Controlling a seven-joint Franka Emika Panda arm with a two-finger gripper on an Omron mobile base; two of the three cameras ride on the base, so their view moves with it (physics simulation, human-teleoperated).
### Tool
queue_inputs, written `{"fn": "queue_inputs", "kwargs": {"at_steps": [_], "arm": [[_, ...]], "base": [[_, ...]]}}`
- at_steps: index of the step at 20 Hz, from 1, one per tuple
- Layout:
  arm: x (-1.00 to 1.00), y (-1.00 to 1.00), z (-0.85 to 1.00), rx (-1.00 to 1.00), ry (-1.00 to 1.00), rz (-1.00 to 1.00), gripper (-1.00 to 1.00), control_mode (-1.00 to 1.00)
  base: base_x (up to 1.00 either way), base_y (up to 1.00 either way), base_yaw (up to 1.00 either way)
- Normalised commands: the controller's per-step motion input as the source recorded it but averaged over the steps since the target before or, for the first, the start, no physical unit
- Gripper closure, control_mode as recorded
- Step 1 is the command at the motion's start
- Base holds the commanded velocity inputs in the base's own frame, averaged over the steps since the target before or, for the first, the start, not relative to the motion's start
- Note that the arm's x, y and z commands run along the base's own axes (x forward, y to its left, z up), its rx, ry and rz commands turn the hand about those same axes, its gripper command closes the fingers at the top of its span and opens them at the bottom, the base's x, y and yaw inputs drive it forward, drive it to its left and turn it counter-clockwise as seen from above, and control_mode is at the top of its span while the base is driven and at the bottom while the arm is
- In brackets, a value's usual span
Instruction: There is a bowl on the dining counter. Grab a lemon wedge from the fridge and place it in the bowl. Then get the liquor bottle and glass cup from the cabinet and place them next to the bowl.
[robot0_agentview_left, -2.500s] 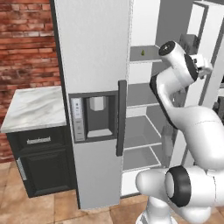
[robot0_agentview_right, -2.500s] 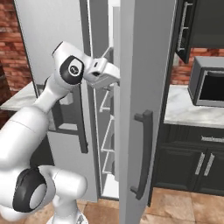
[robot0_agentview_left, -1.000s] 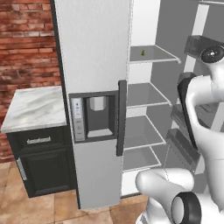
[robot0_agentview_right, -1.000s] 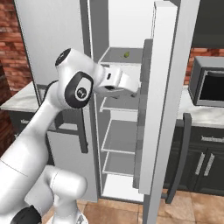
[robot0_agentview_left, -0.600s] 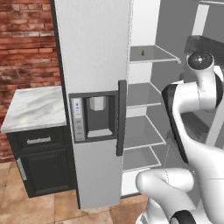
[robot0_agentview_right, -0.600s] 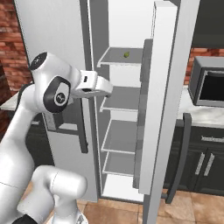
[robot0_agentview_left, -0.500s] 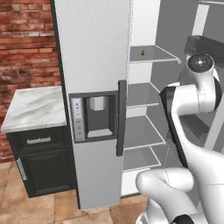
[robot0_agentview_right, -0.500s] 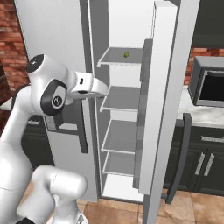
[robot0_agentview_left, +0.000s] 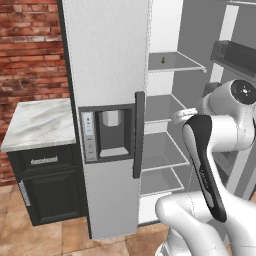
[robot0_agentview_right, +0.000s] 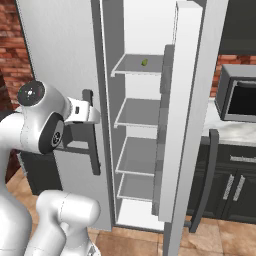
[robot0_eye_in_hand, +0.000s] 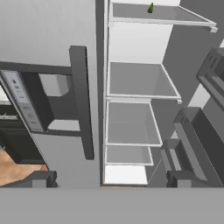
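Right base view, arm folded, hand (robot0_agentview_right: 95, 116) spread wide, empty, facing open fridge (robot0_agentview_right: 150, 125).

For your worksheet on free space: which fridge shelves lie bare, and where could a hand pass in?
The top shelf holds only the lemon wedge, bare beside it. The three shelves below lie bare. A hand passes between the closed left door and open right door, whose bins crowd that side.

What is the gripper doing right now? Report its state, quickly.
Gripper: open, holding nothing, in front of the open fridge.
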Motion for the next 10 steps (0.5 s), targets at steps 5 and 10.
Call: {"fn": "queue_inputs", "kwargs": {"at_steps": [5, 10], "arm": [[-0.56, 0.09, 0.0, 0.03, 0.0, 0.02, -1.0, -1.0], [-0.07, 0.0, 0.0, 0.0, 0.0, -0.01, -1.0, -1.0]], "base": [[0.0, 0.0, 0.0], [0.0, 0.0, 0.0]]}}
